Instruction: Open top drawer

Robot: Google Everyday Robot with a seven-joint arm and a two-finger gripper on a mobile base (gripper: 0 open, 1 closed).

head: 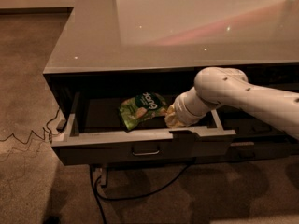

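Observation:
The top drawer (103, 152) is pulled out from under the counter, with its small metal pull handle (145, 151) centred on the dark grey front. A green snack bag (140, 109) lies on the drawer floor. My white arm (243, 94) comes in from the right and bends down into the drawer. My gripper (171, 120) is inside the drawer, just right of the bag and right behind the drawer front. The front's top edge hides its tip.
A glossy grey countertop (187, 27) spans above the drawer. A black cable (140, 192) runs over the carpet below the drawer, and a thin zigzag wire (23, 136) lies at the left. Another dark drawer front (266, 146) sits lower at the right.

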